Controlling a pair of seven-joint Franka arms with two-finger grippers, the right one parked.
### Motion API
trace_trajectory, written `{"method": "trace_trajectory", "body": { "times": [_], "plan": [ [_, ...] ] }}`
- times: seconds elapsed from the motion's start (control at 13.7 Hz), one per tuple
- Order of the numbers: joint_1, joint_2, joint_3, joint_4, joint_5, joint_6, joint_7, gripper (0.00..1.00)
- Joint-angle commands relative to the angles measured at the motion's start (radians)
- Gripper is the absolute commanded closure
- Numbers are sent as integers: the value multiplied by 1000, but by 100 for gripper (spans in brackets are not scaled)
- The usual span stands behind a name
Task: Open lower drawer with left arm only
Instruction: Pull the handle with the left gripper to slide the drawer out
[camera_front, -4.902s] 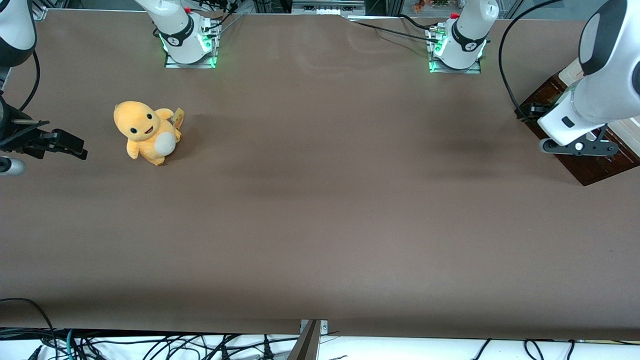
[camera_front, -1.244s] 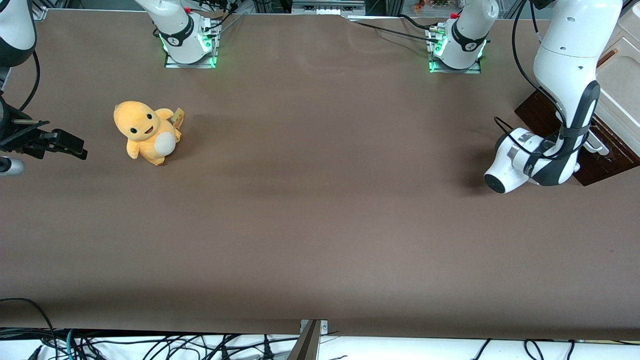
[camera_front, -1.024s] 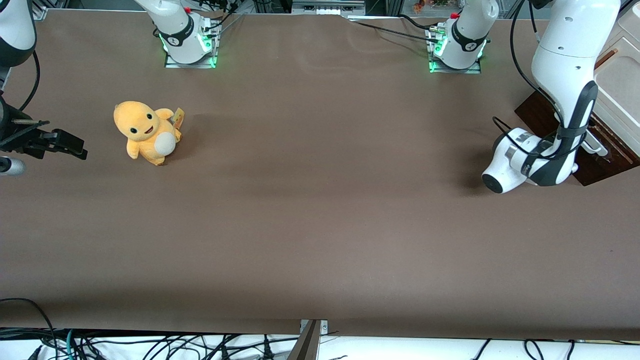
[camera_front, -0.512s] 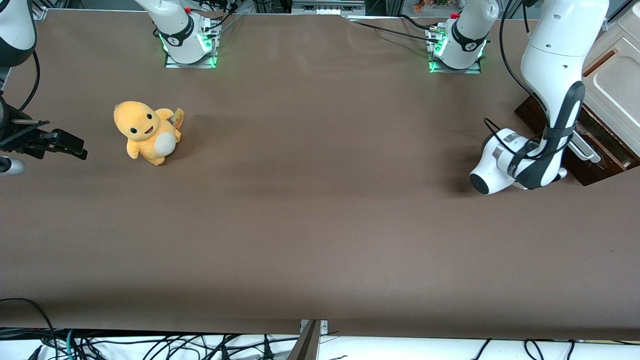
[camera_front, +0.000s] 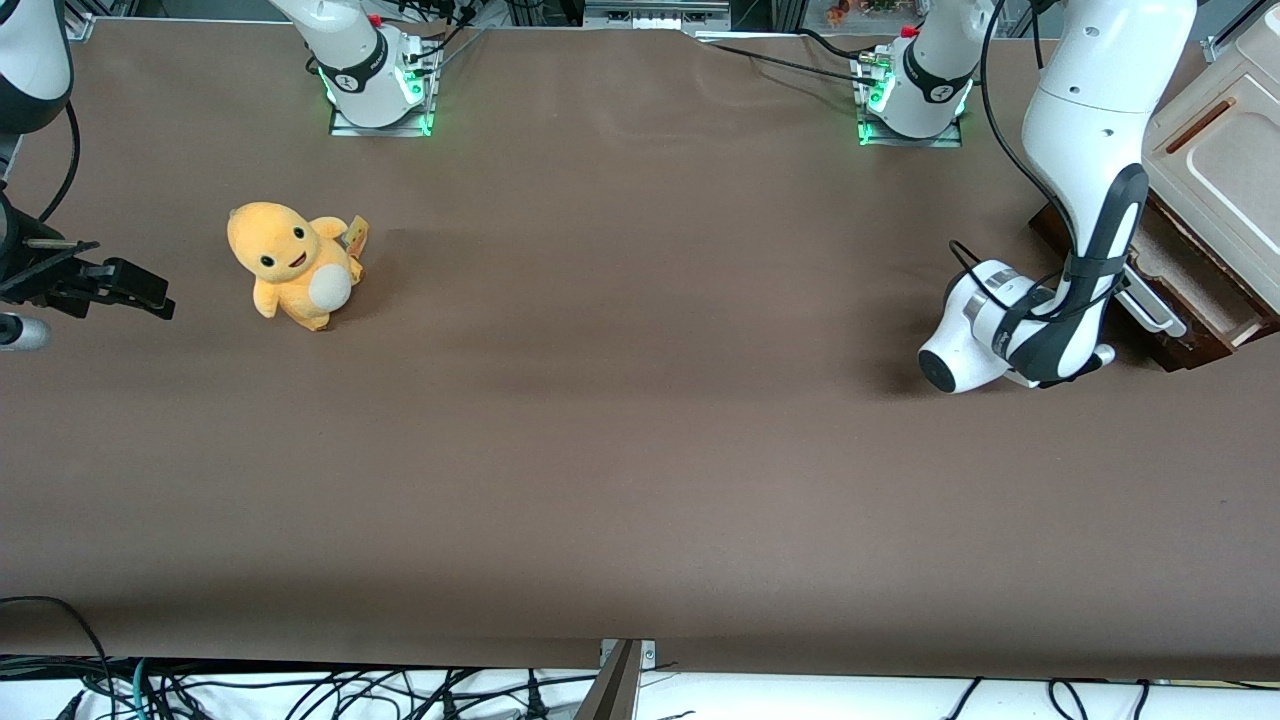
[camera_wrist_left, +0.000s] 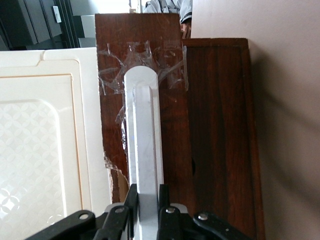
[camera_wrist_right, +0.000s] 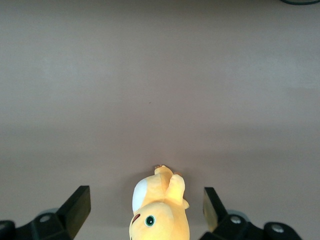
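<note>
Around the lower drawer's (camera_front: 1195, 300) long white bar handle (camera_wrist_left: 144, 145), gripper (camera_wrist_left: 148, 212) clamped tight.

One lower drawer (camera_front: 1190, 290), one plush toy (camera_front: 292, 263), one gripper (camera_wrist_left: 148, 207) on handle.

Robot lab: arm bases (camera_front: 375, 75) bolted to brown-covered table (camera_front: 620, 450), cable tangle (camera_front: 300, 690) along edge.

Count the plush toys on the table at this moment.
1. The yellow plush toy sits toward the parked arm's end of the table. The gripper is shut on the lower drawer's white handle. None seems hidden.
</note>
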Motion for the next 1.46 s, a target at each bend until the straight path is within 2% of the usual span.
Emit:
{"method": "trace_trajectory", "body": {
  "times": [0.0, 0.73, 0.8, 0.88, 0.95, 1.39],
  "plan": [
    [-20, 30, 5, 58, -15, -54, 28, 100],
    [-55, 50, 5, 86, -79, -57, 28, 100],
    [-55, 50, 5, 86, -79, -57, 28, 95],
    [-54, 50, 5, 86, -79, -57, 28, 44],
    [-45, 50, 5, 86, -78, -55, 30, 0],
    [-43, 34, 2, 92, -96, -49, 48, 0]
  ]
}}
